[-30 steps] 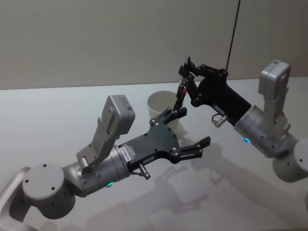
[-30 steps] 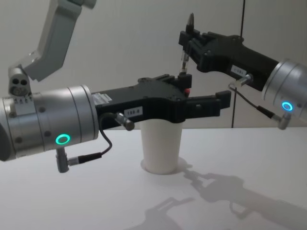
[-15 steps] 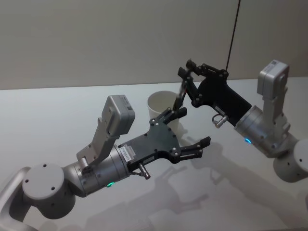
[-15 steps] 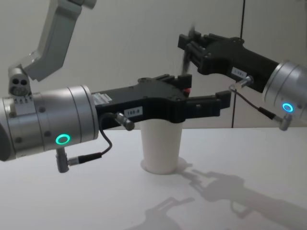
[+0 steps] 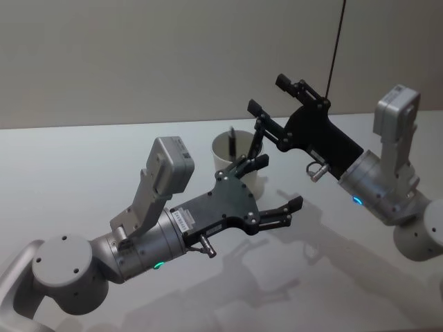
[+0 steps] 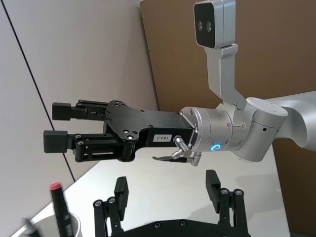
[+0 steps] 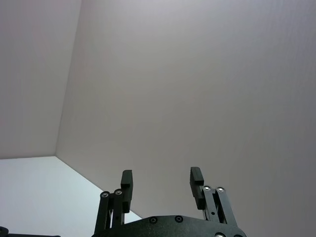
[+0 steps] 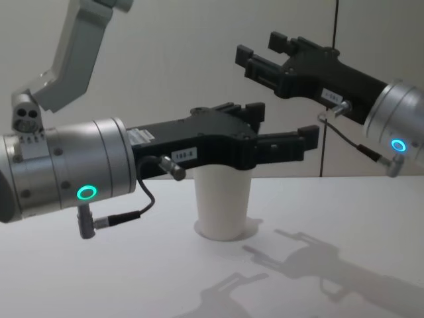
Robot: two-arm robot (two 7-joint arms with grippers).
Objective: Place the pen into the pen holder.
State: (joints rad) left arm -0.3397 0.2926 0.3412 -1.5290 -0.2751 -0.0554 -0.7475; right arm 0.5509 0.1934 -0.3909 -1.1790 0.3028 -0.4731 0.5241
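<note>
right gripper (image 5: 271, 95) is hovering above the pen holder (image 5: 233, 158), fingers (image 8: 246, 54) spread wide and gripping nothing. the pen (image 5: 232, 142) is standing inside the pen holder, below and just off those fingertips, leaning on the inner wall with its red-capped end (image 6: 56, 186) sticking up past the rim. left gripper (image 5: 275, 187) is hanging in front of the pen holder, fingers (image 5: 291, 205) also apart and empty, cup just behind them. pen holder is sitting upright on the tabletop (image 5: 83, 159).
</note>
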